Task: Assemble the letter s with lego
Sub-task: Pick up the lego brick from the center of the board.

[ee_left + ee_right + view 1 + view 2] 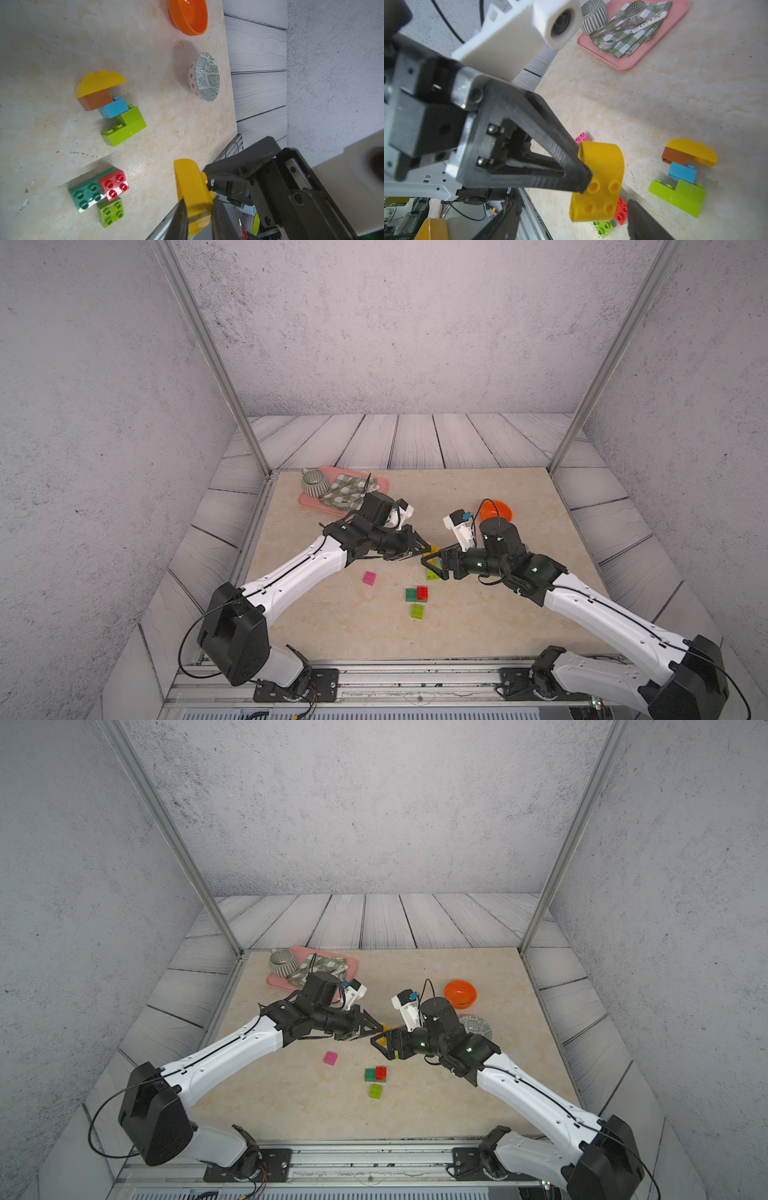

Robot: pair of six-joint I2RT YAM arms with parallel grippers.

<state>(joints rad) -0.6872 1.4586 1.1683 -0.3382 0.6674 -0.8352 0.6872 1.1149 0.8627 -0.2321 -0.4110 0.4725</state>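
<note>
While the left hand (199,220) is clenched on a yellow curved brick (193,187), held off the bench (332,635) mid-scene, the right hand (571,209) faces it with jaws spread wide, one finger on each side of that brick; contact can't be told. Part-built stack (110,108) lies on the bench just beyond the two hands: yellow arched brick (99,83) at one end, then brown brick (95,101), blue brick (114,108), and two lime bricks (124,126) at the other end, all joined. Nearer the robot, dark green brick (85,194) and red brick (114,185) sit touching, studs up, with a lime square brick (111,212) just beside them. Pink brick (369,578) sits alone, apart to the left. Orange bowl (189,16) and patterned bowl (204,76) are on the far right of the bench, pink tray (633,60) with a cloth and utensils at far left.
</note>
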